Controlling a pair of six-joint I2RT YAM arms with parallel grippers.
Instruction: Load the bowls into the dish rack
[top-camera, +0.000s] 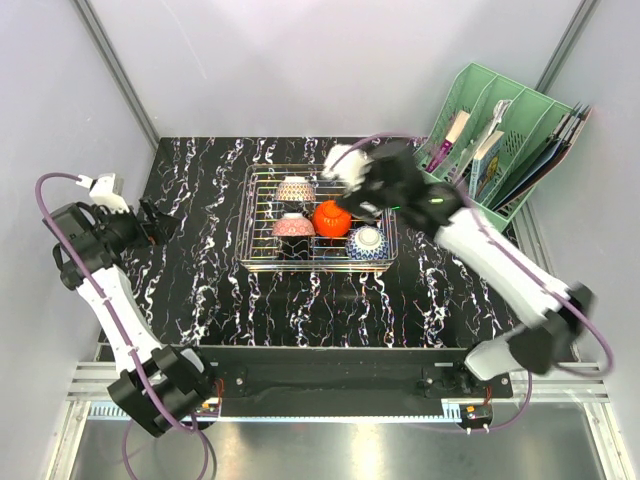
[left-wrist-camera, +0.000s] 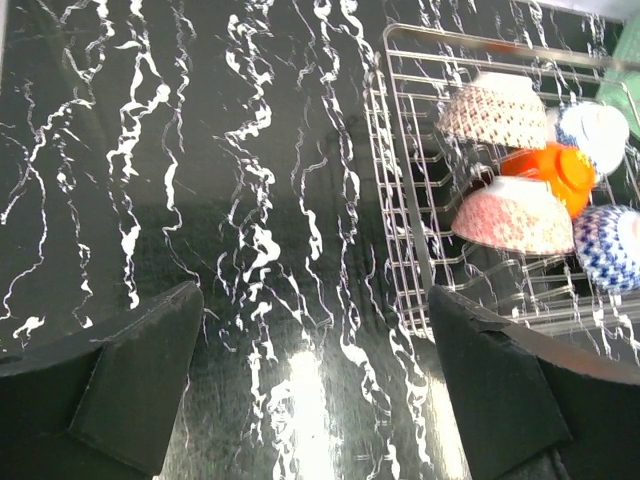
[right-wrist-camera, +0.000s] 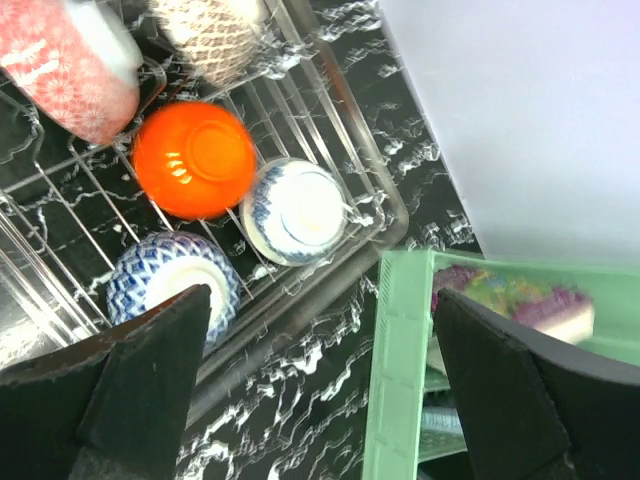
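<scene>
While upside down, 5 bowls (right-wrist-camera: 195, 158) inside the dish rack (left-wrist-camera: 405, 180).

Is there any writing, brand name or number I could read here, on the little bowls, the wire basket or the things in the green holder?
None readable in any view.
Books and papers in the green slotted plastic organiser: covers too small and blurred.
Small patterned ceramic bowls in the silver wire dish rack: decoration only, no lettering.

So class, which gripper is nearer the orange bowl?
Right. The right gripper hovers above the far right of the dish rack, near the orange bowl; the left gripper hangs over the table, left of the rack.
</scene>
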